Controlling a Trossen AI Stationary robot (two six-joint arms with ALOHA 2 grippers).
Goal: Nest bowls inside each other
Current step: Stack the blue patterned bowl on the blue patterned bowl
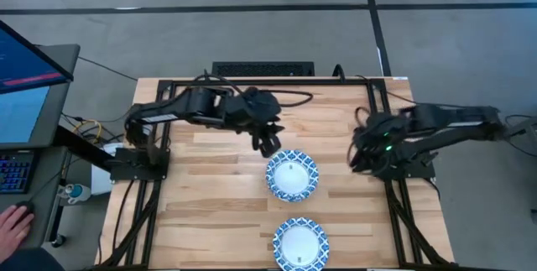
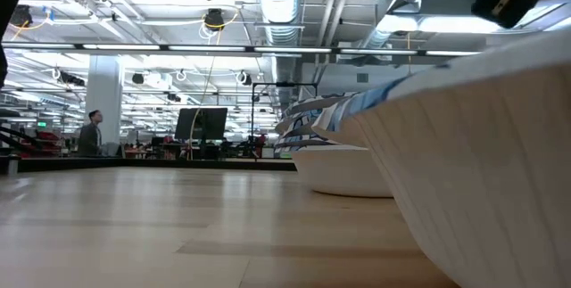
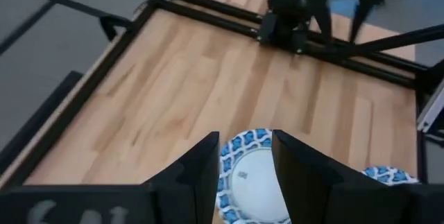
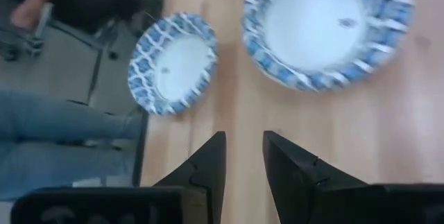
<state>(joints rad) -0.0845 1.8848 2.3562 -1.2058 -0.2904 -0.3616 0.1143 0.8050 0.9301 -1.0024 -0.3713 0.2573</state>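
— So where do the bowls sit?
— Two bowl spots show: one (image 1: 292, 176) mid-table, another (image 1: 300, 244) at the table's (image 1: 210, 195) near edge. From level, the farther looks stacked.
— And the grippers?
— Left gripper (image 1: 268, 143) hovers just beside the middle one, fingers (image 3: 198, 168) spread, empty. Right gripper (image 4: 244, 161) hangs by its base, fingers slightly parted, holding nothing.

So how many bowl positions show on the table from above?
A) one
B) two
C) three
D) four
B: the high view shows one bowl mid-table by the left gripper and a second bowl at the near edge.
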